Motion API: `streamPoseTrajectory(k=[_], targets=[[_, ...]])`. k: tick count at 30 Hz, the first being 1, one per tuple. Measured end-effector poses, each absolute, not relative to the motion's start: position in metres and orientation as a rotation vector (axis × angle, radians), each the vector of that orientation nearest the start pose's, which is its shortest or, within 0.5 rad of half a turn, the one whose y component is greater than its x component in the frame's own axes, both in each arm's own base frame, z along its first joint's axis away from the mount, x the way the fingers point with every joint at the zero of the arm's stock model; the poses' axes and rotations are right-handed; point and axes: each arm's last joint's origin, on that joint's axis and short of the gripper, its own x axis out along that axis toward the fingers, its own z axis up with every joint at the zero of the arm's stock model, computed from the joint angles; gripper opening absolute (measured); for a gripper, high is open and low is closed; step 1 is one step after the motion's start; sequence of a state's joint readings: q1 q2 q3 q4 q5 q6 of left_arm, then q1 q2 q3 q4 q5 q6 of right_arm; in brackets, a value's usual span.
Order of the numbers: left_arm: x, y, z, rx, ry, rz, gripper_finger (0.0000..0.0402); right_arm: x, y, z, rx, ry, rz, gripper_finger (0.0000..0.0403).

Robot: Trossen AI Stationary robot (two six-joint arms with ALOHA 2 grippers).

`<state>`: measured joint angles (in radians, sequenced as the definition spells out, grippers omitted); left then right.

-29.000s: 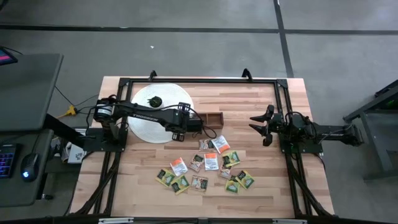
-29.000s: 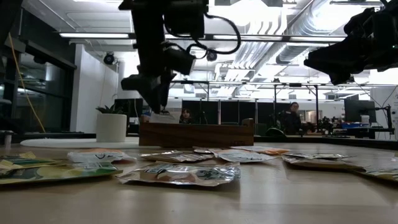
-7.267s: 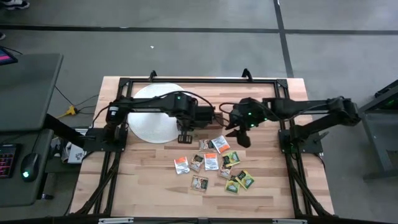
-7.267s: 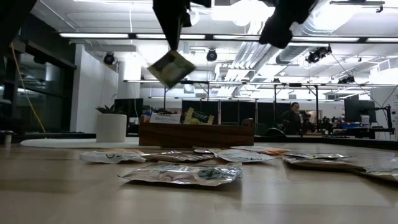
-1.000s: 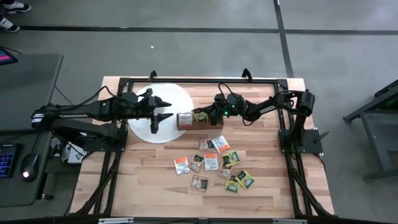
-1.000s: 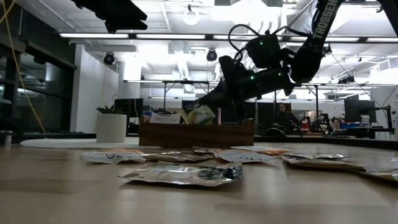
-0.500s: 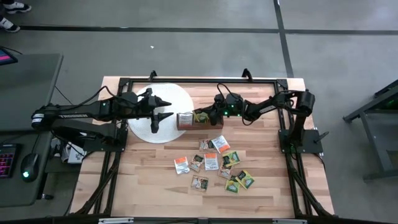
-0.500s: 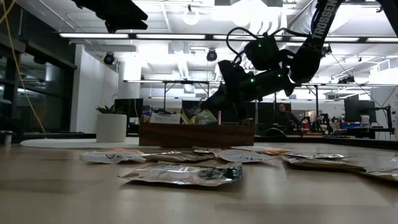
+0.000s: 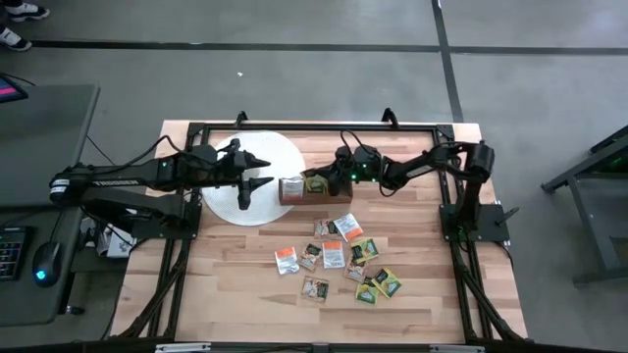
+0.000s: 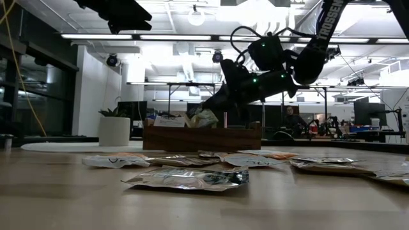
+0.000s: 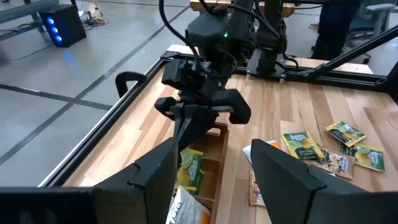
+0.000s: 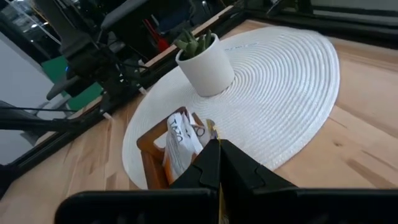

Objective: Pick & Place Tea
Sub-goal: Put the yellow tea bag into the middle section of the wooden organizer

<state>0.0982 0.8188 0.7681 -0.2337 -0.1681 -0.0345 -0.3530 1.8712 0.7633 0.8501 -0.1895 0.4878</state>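
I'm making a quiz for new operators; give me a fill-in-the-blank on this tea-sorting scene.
1. The right gripper is shut on a green-and-yellow ____ over the wooden box.
2. The left gripper, waiting over the white mat, has its fingers ____.
3. On the white mat stands a small white pot holding a ____.
4. The loose sachets lie on the ____.

Missing words: sachet; open; plant; table

The wooden table (image 9: 226,284) carries scattered tea sachets (image 9: 339,260), a brown box (image 9: 319,188) and a white mat (image 9: 224,191).
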Motion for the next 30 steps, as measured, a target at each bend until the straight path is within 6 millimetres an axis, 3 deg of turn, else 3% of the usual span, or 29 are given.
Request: streamPoseTrajectory(k=[16,30], targets=[[0.1767,0.0222,0.3184,-0.017,0.273,0.267,0.0202,0.3369,-0.1169,0.1294,0.575,0.24,-0.203,0.0007],[0.1766,0.0222,0.3184,-0.015,0.273,0.266,0.0202,0.3358,-0.1188,0.1289,0.577,0.251,-0.185,0.0146]])
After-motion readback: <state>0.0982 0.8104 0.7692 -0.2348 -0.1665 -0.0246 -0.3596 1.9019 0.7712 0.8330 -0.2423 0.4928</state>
